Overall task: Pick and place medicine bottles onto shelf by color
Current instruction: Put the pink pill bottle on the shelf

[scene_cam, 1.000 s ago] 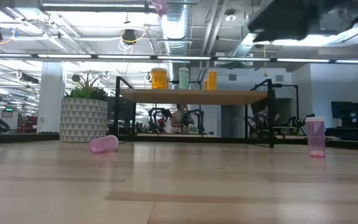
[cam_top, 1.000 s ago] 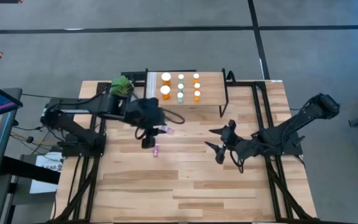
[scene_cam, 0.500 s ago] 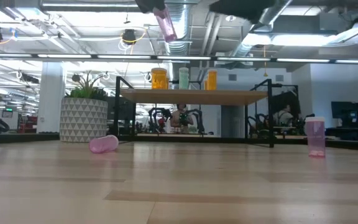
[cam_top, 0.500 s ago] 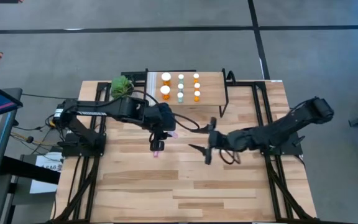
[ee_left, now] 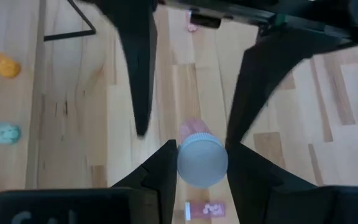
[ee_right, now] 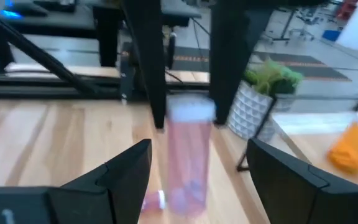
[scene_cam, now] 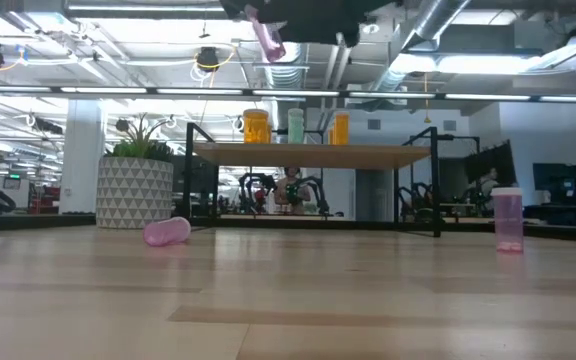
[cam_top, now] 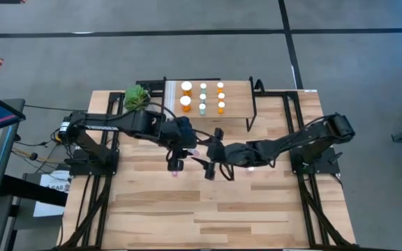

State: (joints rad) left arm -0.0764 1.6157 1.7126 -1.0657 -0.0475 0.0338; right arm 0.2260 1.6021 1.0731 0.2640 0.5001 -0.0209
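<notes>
— Status of the left gripper (cam_top: pixel 181 144)?
— Clamped on the pink bottle (ee_left: pixel 202 160), gripping the white cap, which is toward the wrist. Held well above the table (cam_top: pixel 257 209).

— And the right gripper (cam_top: pixel 213 152)?
— Fingers (ee_right: pixel 123 174) spread wide, nothing between the pads. Aimed at the bottle from the side, just short of it.

— Direction of the bottle from that right gripper?
— Dead ahead, centred in the gap. Near both fingers, apparently touching neither.

— Long axis?
— Close to upright, a little tilted in the low view. Crosswise to the right gripper's line of reach, so well set for closing across the body below the cap.

— Purpose, at a guess?
— Probably a hand-over in mid-air, judging by the two tools nose to nose.

— The shelf (cam_top: pixel 237 97)?
— Beyond both grippers, well apart from either; hard to call which is nearer. Already carrying orange bottles (cam_top: pixel 186 86) and teal bottles (cam_top: pixel 202 108) in rows.

— Anything to watch?
— Plenty of free body left below the left gripper's hold, so room for a full bite. Also a second pink bottle (cam_top: pixel 175 169) lying on the table just below the left gripper, in the way of any drop.
</notes>
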